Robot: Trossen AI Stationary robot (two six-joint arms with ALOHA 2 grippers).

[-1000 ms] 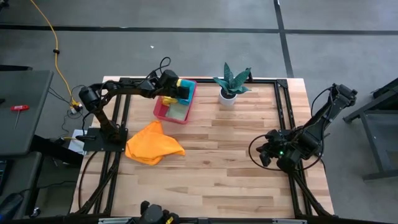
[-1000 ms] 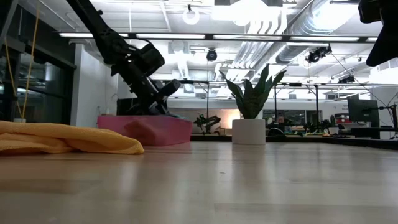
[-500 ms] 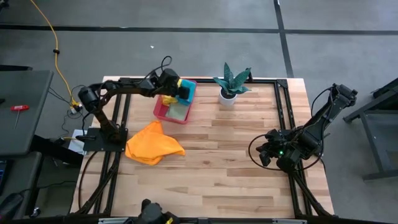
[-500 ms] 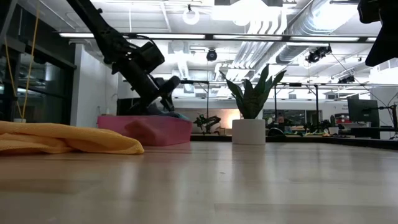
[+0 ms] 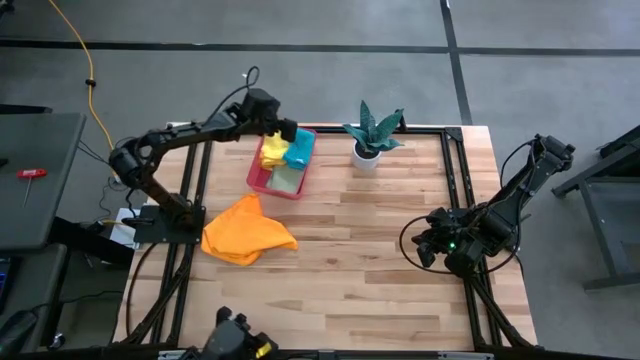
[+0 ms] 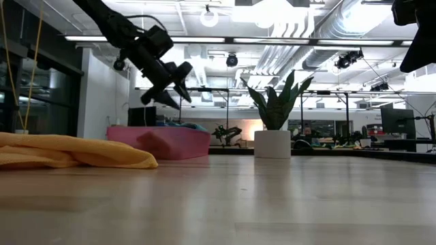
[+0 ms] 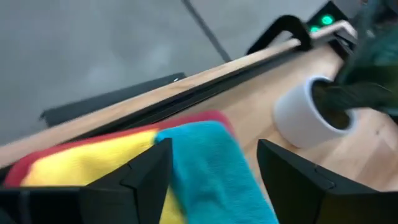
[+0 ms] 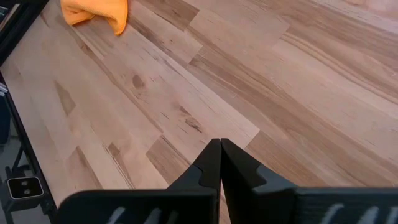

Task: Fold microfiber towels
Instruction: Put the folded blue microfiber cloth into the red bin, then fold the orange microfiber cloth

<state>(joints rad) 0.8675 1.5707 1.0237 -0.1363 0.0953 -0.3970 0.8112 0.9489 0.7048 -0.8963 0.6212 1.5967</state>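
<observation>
Rising clear of the pink tray (image 5: 257, 178), the left gripper (image 5: 283, 131) is now hovering above the tray's far end, where a second ago it was reaching down among the cloths; its jaws, nearly closed then, are standing apart and holding nothing. In the low view the left gripper (image 6: 170, 83) is hanging in the upper left of the frame, well above the tray (image 6: 174, 142).

Three towels are resting in the tray at the upper centre-left of the high view: a yellow towel (image 5: 272, 152) and a teal towel (image 5: 299, 148) side by side at the far end, and a light green towel (image 5: 284, 178) lying flat nearer the camera's bottom edge. The left wrist view is showing the teal towel (image 7: 214, 163) draped beside the yellow towel (image 7: 87, 167). An orange towel (image 5: 248, 232) is lying crumpled on the wooden table (image 5: 380, 260), left of centre, apart from the tray.

The right gripper (image 8: 219, 160) is waiting at the table's right edge, clenched on nothing.

These cloths look light, limp and a little grippy, so they are likely going to sag and bunch rather than slide. The orange one seems the next candidate: pinching a corner or a free edge of the heap should let it spread flat before any fold. A grab at the middle risks lifting a wad.
</observation>
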